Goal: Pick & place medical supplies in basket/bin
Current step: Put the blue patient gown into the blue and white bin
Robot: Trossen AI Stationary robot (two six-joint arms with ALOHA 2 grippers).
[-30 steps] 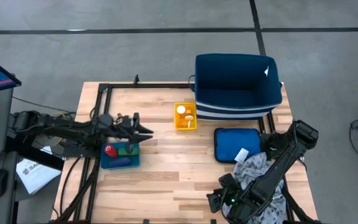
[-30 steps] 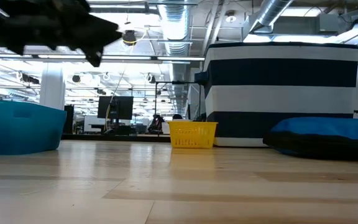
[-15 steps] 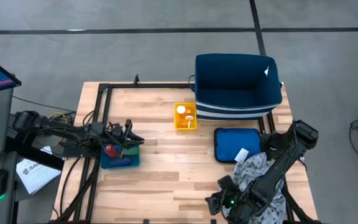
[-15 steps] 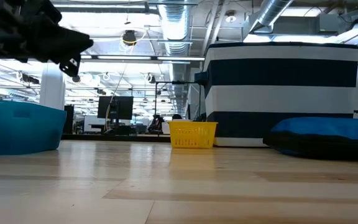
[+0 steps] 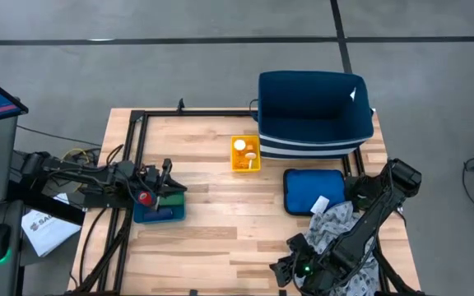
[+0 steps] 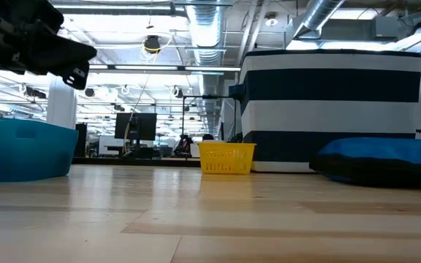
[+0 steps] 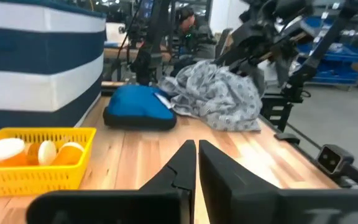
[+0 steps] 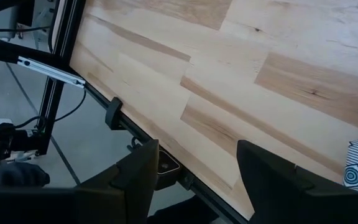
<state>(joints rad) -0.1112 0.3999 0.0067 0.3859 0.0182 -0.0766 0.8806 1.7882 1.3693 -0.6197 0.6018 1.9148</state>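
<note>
L gripper retracted, past red cylinder

The left arm reaches in from the left edge of the high view at mid-height, stretched almost level toward the centre, and its claw has its two fingers pressed together. The right arm lies folded in the lower right corner, its claw spread wide with both fingers clearly apart.
</note>
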